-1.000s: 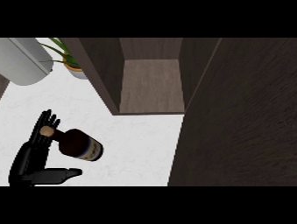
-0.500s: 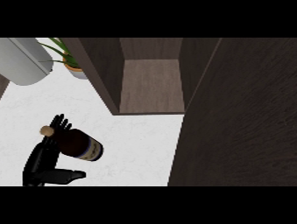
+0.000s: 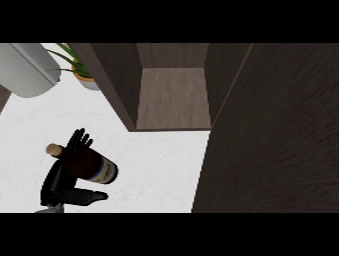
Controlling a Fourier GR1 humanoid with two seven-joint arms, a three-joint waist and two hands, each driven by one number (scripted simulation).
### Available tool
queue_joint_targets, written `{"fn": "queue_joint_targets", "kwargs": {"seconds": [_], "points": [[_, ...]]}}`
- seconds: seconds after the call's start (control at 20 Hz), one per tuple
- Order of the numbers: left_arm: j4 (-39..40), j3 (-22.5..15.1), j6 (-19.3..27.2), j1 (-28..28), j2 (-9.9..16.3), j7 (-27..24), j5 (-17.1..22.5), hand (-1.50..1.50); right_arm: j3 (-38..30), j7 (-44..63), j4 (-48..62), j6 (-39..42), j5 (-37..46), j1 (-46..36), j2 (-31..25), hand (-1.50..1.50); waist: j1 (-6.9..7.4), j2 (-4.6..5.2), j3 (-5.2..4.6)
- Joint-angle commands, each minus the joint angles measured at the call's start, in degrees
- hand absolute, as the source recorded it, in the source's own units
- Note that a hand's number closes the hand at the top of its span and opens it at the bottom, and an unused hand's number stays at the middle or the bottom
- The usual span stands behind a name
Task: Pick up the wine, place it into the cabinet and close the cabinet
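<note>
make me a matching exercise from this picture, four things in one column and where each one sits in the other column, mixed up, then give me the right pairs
Things:
1. wine bottle
2. plant
3. cabinet
4. left hand

Places:
A. top centre, door open
B. lower left, open beside the bottle
C. upper left, beside the cabinet's left wall
D. lower left on the white counter, cork pointing up-left

Pairs: 1-D, 2-C, 3-A, 4-B
</note>
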Motion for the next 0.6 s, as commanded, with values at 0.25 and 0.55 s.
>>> {"fn": "queue_joint_targets", "kwargs": {"seconds": [0.25, 0.55], "points": [[8.75, 1.08, -1.32, -1.41, -1.32, -10.12, -0.24, 1.50, 2.18, 2.09, -11.66, -0.64, 7.74, 4.75, -3.33, -1.50, -0.30, -0.07, -0.05], [7.70, 1.35, -1.21, -2.98, -0.02, -9.10, 0.15, 1.50, 3.48, -0.66, -10.78, -1.26, 7.74, 5.97, -3.78, -1.50, -0.01, -0.05, 0.01]]}}
